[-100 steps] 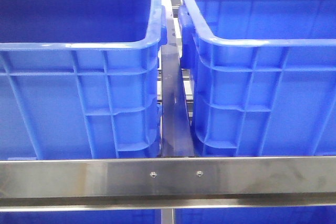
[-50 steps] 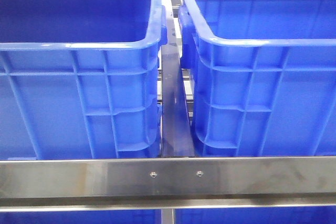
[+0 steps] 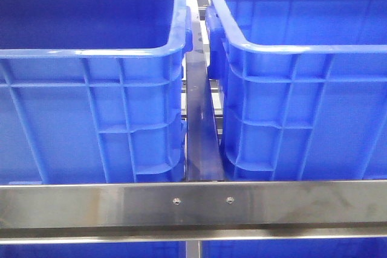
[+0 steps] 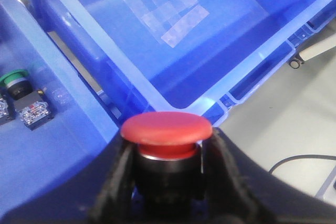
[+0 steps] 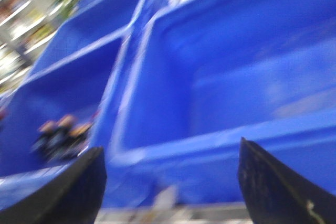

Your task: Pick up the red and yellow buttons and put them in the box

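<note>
Crates fill your front view: two deep blue plastic crates, one on the left (image 3: 91, 89) and one on the right (image 3: 302, 89), stand side by side behind a brushed steel crossbar (image 3: 193, 205), with a narrow metal rail (image 3: 199, 131) running between them. No arm shows there. In your left wrist view, the left pincer (image 4: 167, 174) is pinched on a red mushroom-head push button (image 4: 167, 128), its black fingers (image 4: 118, 177) touching the button's dark body on both sides. Beyond it lies an open blue crate with clear tape patches (image 4: 163, 11) on its floor; a green-capped switch (image 4: 14, 80) sits in the neighbouring crate. Your right pincer (image 5: 170, 182) is spread wide, holding nothing, above blurred blue crates.
</note>
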Motion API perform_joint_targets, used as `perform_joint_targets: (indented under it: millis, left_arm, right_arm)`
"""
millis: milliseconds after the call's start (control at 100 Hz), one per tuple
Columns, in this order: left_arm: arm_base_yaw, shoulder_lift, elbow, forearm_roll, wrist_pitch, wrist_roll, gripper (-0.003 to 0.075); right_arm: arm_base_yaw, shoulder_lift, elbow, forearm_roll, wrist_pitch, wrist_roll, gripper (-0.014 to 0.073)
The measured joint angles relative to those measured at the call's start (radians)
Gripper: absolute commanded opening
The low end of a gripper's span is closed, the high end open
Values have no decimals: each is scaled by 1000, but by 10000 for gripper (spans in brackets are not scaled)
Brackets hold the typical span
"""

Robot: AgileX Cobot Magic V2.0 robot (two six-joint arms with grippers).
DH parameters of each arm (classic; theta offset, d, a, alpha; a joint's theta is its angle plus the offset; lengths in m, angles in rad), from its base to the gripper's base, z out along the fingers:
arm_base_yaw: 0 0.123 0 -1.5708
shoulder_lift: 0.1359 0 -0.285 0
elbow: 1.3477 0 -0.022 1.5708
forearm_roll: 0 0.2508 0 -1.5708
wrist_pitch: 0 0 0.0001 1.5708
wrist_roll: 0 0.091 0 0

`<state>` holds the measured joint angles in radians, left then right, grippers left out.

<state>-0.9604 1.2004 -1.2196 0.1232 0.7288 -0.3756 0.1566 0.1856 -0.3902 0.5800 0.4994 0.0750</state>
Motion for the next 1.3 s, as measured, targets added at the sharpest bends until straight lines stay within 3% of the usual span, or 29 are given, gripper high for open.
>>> perform_joint_targets:
  millis: [390,630,800,1030,1300]
  left_arm:
    - [0,0,0,0,-16,0,-19]
    - [0,0,0,0,-20,0,-19]
    - [0,0,0,0,-20,0,-19]
    - [0,0,0,0,-21,0,-19]
    - [0,0,0,0,-23,0,-19]
  right_arm:
    - [208,315,0,734,5,-633,549]
    - [254,508,-2,1132,49,-1028,549]
    - [256,647,-47,1192,135,-1132,549]
    - [268,795,-136,1203,207,-1164,549]
    - [433,883,-203,1205,124,-1202,549]
